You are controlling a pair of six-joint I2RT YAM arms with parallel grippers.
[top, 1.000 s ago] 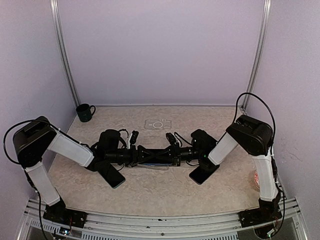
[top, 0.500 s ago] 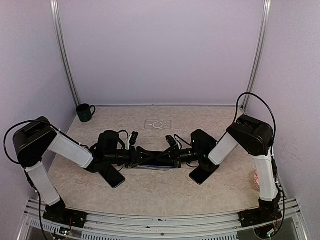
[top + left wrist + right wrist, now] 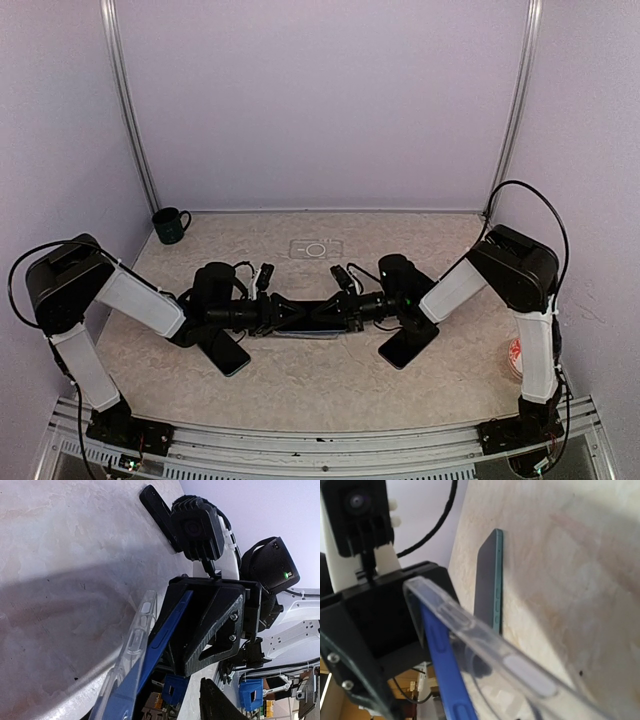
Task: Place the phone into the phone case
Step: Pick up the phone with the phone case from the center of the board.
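Observation:
At mid-table my two grippers meet end to end on a blue phone [image 3: 310,314]. A clear phone case [image 3: 303,334] hangs along its underside. In the left wrist view the phone [image 3: 165,630] is seen edge-on, and the case [image 3: 136,632] peels away from it at the far end. My right gripper [image 3: 343,310] is part open around the phone's far end, its black fingers [image 3: 212,625] on either side. My left gripper [image 3: 277,313] straddles the near end, still open. One finger [image 3: 220,705] stands off from the phone. In the right wrist view the case [image 3: 490,647] lies over the phone [image 3: 440,655].
A dark phone [image 3: 226,352] lies flat under the left arm. Another dark phone [image 3: 405,347] lies under the right arm. A second clear case [image 3: 315,248] sits further back. A green mug [image 3: 170,225] stands at the back left corner. A red-and-white object [image 3: 512,358] sits by the right arm's post.
The left gripper's jaws have narrowed around the phone's end. The right arm's elbow has swung outward to the right, and its wrist has shifted slightly. The phone and case stay between the grippers.

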